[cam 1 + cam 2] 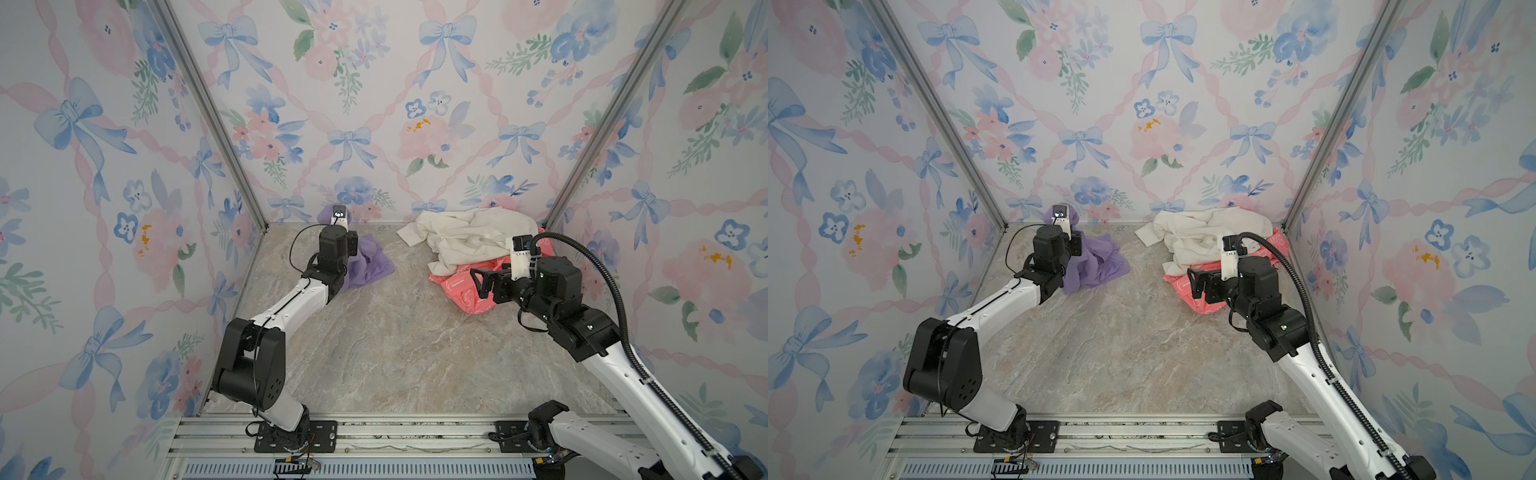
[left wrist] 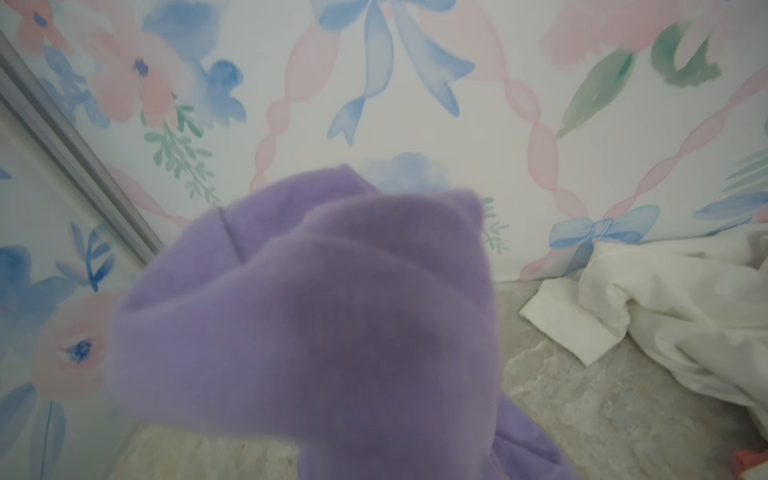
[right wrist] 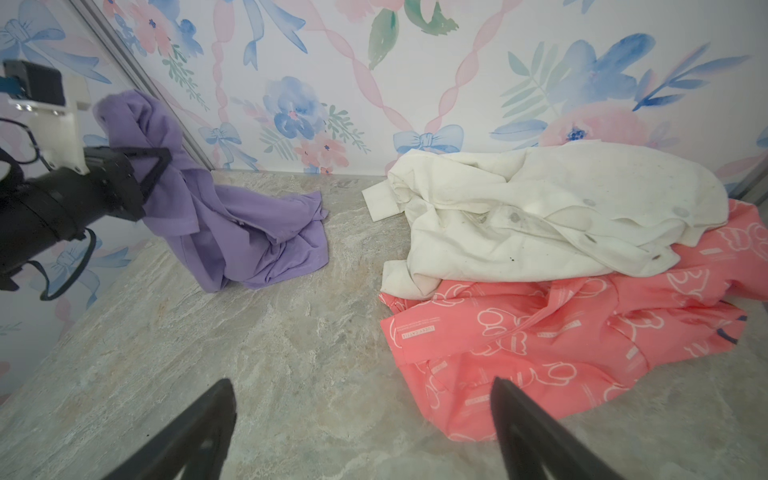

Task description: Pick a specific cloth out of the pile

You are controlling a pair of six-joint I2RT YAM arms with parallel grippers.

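1. The cloth [image 3: 249, 232] hangs from the left fingers [image 3: 141, 153], pinched shut on it near the back corner, with its tail on the bench [image 3: 270, 353], well apart from the pile [image 3: 540, 249]. The pinch seems thin, though the close view is blurred, and could slip.
2. The right fingers [image 3: 208, 419], wide open and empty near the pile, might snag it.

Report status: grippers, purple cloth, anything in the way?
Left gripper shut on purple cloth; right gripper open, empty. Cloth half-raised, tail on table, apart from pile. Nothing in the way.
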